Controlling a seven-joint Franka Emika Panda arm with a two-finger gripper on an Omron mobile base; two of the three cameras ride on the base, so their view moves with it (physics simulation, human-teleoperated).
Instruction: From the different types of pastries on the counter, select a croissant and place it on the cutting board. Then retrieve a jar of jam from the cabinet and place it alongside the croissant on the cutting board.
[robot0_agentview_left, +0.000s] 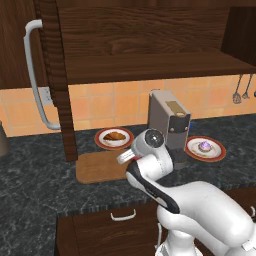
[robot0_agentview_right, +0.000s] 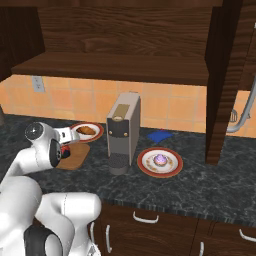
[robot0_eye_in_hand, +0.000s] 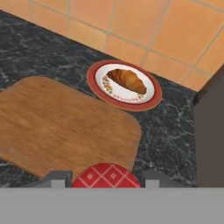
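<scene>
Gripper (robot0_eye_in_hand: 105, 181) clamped on red checkered jam jar (robot0_eye_in_hand: 106, 177), bottom center of hand view, above cutting board (robot0_eye_in_hand: 57, 127) for set-down. Croissant (robot0_eye_in_hand: 127, 80) upper center on its plate (robot0_eye_in_hand: 151, 98), not on board. Cupcake (robot0_agentview_right: 160, 159) center right, right base view.

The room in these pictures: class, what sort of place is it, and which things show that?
A kitchen, a rendered one: a dark marbled counter under wooden wall cabinets, a coffee machine, and a croissant on a plate beside a cutting board.

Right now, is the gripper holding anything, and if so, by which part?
Yes. The gripper is shut on the jar of jam, one finger on each side of the red checked jar, above the cutting board.
</scene>
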